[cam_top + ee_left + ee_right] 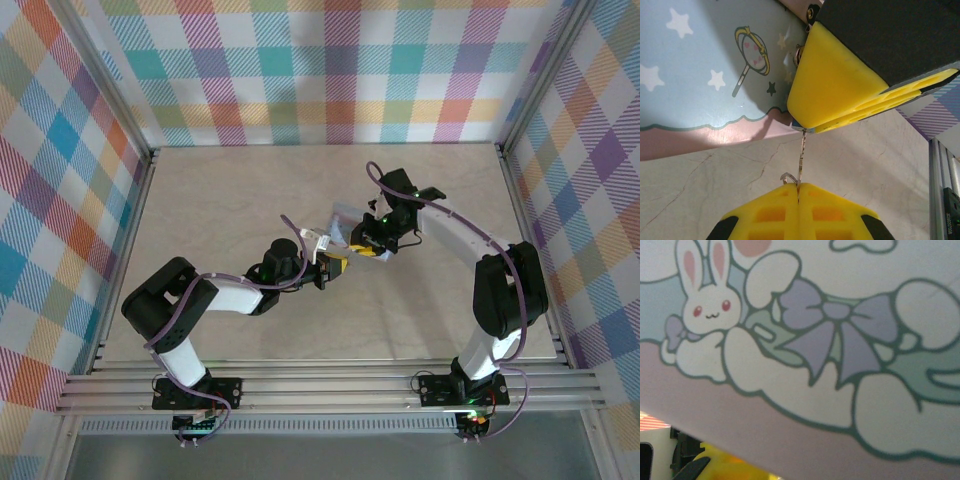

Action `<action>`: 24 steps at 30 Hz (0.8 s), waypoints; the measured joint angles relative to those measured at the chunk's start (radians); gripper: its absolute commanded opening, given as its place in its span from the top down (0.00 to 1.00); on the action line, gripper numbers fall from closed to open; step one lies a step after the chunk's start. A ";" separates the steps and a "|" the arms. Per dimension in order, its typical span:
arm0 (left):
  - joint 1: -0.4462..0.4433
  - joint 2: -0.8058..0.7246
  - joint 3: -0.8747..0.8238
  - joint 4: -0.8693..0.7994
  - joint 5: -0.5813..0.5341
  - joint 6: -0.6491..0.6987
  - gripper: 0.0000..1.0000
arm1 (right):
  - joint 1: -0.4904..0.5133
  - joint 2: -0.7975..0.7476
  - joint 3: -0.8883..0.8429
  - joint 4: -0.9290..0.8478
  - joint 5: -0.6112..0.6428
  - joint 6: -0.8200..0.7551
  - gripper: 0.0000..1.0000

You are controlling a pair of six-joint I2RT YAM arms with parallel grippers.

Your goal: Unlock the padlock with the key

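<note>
My left gripper point(799, 189) is shut on the head of a thin silver key point(801, 155), with its small ring poking out beside the fingertips. The key's blade runs straight up to the lower tip of my right gripper point(802, 120). Its yellow fingers are closed there on the padlock point(799, 126), which shows as a bluish sliver; the rest is hidden. A metal loop point(799, 52) shows beside those fingers against the tin. From above, the left gripper point(338, 268) and right gripper point(368, 248) meet at mid-table.
The pale blue and pink cartoon-printed tin point(705, 65) is up at the grippers, above the marble-look table point(230, 200); its bunny print point(705, 305) sits very close to the right wrist camera. Aluminium rails point(330, 385) edge the table, and checked walls surround it.
</note>
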 measured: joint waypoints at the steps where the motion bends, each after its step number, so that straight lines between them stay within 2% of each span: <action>1: 0.000 0.000 0.001 0.000 0.000 0.000 1.00 | -0.001 -0.001 0.000 0.000 -0.002 0.000 1.00; 24: -0.007 0.022 0.015 0.005 0.002 -0.004 1.00 | -0.004 -0.001 -0.001 0.002 -0.017 0.000 1.00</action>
